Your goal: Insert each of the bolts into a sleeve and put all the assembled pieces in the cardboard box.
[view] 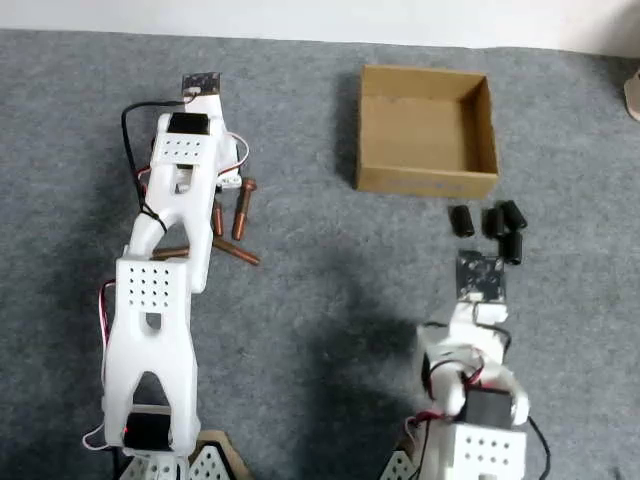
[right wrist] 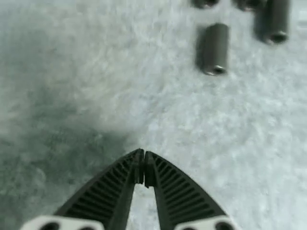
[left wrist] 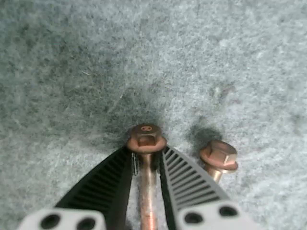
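My left gripper (left wrist: 147,152) clamped a bolt (left wrist: 146,138) by its shank, well left of the cardboard box (view: 425,182); seemingly rigid, slick.

**Bolts (view: 243,208) and sleeves (view: 493,222) in separate clusters**

Four copper-coloured bolts with flanged hex heads lie loosely clustered, well to the left of the cardboard box (view: 425,182). One bolt (left wrist: 146,143) sits between the left gripper's (left wrist: 146,152) fingers, with another just beside it. Five short black sleeves lie on their sides near the open-topped box's front wall.
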